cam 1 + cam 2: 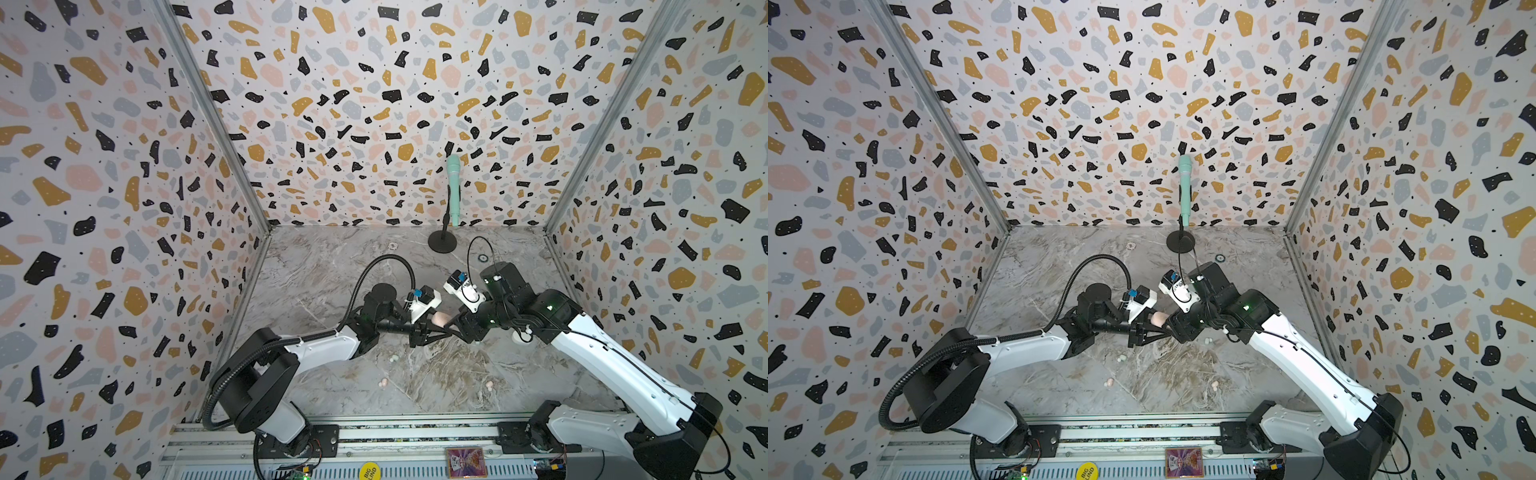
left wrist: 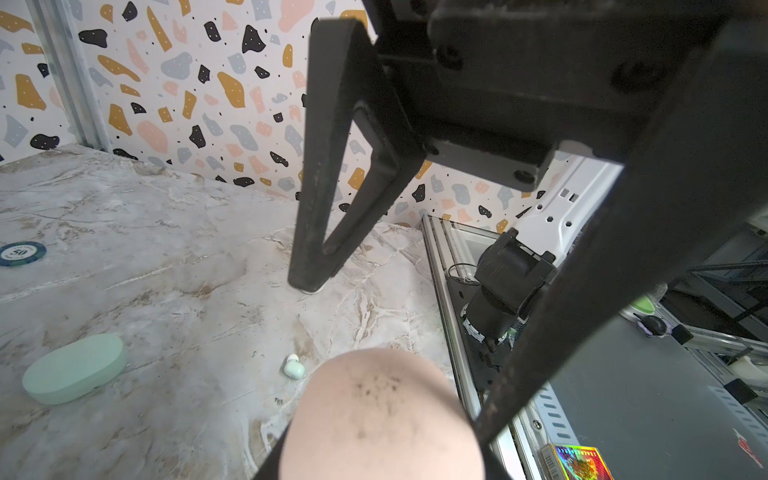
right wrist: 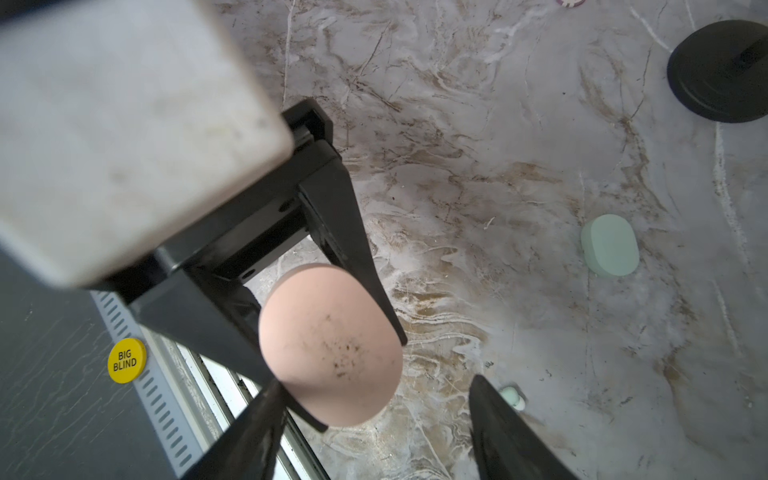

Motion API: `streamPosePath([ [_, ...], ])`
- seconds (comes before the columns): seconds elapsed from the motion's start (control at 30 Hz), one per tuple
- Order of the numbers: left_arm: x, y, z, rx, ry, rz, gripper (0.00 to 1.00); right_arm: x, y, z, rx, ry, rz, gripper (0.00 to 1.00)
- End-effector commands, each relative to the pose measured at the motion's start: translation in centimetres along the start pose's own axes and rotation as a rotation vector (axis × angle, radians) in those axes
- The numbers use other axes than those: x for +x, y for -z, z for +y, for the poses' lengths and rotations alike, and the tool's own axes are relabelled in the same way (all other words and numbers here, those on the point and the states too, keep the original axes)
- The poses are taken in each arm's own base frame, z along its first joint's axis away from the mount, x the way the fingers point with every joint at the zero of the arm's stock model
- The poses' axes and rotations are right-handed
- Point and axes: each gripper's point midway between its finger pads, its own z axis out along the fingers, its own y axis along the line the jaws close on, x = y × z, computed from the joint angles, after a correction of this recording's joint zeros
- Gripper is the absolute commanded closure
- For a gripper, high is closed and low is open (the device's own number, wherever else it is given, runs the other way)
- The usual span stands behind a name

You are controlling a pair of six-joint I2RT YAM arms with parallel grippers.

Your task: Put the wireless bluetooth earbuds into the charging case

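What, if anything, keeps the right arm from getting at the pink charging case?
Likely nothing, so yes: the right jaws stand open just before the pink charging case, with nothing between; the left jaws clamp only its sides.

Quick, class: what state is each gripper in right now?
Left gripper: shut on the pink case.
Right gripper: open, holding nothing, close to that case.

In both top views the charging case is mid-frame. On the table, earbuds lie below-left of it, one earbud lower still, another earbud lower right; the microphone stand stands behind, upper centre.
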Motion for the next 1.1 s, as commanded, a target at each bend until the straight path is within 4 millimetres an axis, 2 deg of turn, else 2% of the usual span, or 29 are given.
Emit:
streamPosePath([
  [0.0,-3.1,0.4,-2.0,0.064,-0.094,-0.071,0.81,-1.2,0.8,-2.8,0.157,0.006,-0.034,0.30],
  [0.27,-3.1,0.5,-2.1,0.064,-0.096,-0.072,0.82,-2.6,1.4,-4.1,0.233,-0.010,-0.056,0.30],
  [0.63,-3.4,0.7,-2.4,0.062,-0.093,-0.097,0.83,-3.5,1.7,-4.6,0.231,-0.043,-0.057,0.28],
  [0.83,-3.0,0.8,-2.0,0.042,-0.056,-0.126,0.83,-4.0,2.5,-3.3,0.140,-0.061,-0.075,0.19],
  [1.07,-2.9,1.2,-1.1,-0.004,-0.026,-0.165,0.83,-3.5,4.1,-1.3,0.022,-0.114,-0.073,0.07],
])
